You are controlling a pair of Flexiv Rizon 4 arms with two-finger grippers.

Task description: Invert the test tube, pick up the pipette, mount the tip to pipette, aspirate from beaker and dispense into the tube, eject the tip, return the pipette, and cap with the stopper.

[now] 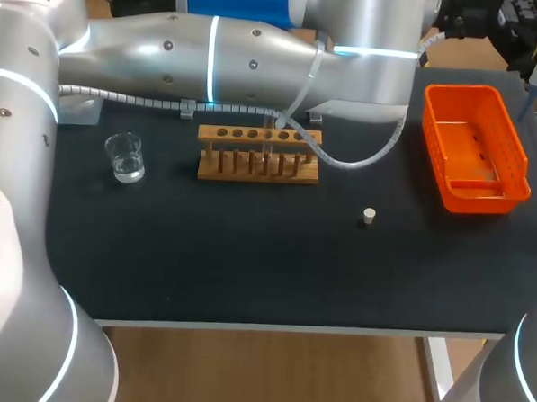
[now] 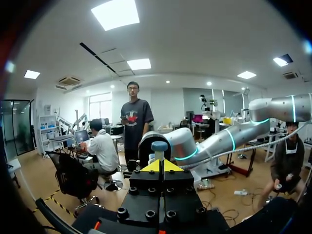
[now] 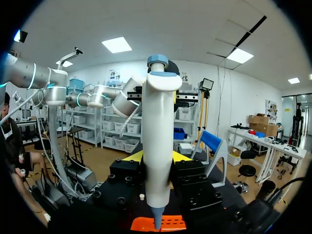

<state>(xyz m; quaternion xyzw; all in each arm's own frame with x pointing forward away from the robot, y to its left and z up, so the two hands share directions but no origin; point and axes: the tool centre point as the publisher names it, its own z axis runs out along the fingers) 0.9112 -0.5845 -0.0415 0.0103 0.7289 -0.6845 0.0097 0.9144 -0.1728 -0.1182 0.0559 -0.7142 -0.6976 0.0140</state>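
Pipette, white body w/ blue knob, stands upright in R gripper. Both yellow-tipped fingers press its barrel from opposite sides at about mid-length, leaving knob free above. Nose points down over orange tray at table's far R. Blue tapered tip seen on nose.

Judgement: pick-up done; tip mounting is done too. Vertical hold suits a straight descent into beaker. Tray contents can't be made out.

L gripper: yellow tips meet w/ only a thin slit, nothing between them. Pipette knob shows just ahead of it, apart. L arm spans table's back edge from L to R. Probable reason: stationed near knob for plunger work; not verifiable.

Test tube appears to stand in wooden rack, mid-table, partly masked by arm cable. Which way up: cannot tell. Beaker, w/ clear liquid, sits L of rack, apart. Stopper lies alone on black table, between rack and tray, nearer front edge. Items are spaced out, approx. in a row, which gives each arm open access.

Risk: off-axis descent could miss or skew a tip. Tray sits near table edge.
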